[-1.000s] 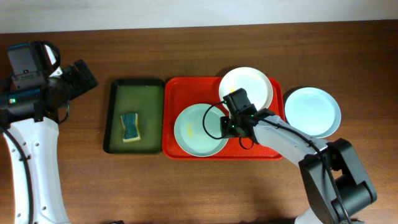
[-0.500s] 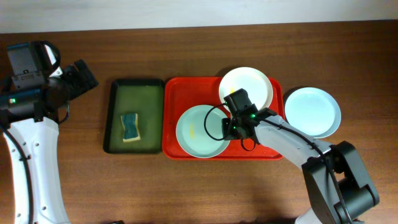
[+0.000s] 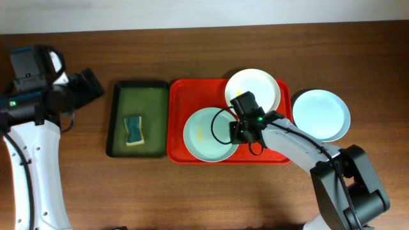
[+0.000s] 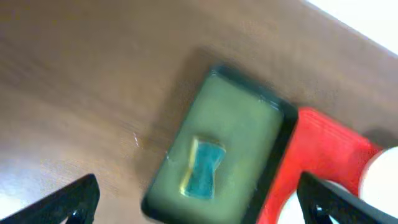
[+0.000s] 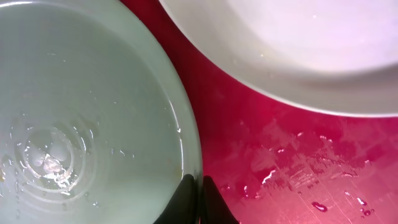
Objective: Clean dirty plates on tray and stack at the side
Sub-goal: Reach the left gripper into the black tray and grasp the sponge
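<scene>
The right pincer [image 3: 238, 132], pressed shut on the rim of the green plate [image 3: 204, 135], has dragged it slightly across the red tray [image 3: 176, 128] toward itself, probably repositioning this yellow-smeared plate for wiping, while the left pincer [image 3: 92, 84] gapes wide, well away.

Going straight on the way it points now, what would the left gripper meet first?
Likely the dark green tray, at or near the sponge in it: both sit between the fingers of the open left gripper in its wrist view. Depth is unclear.
</scene>
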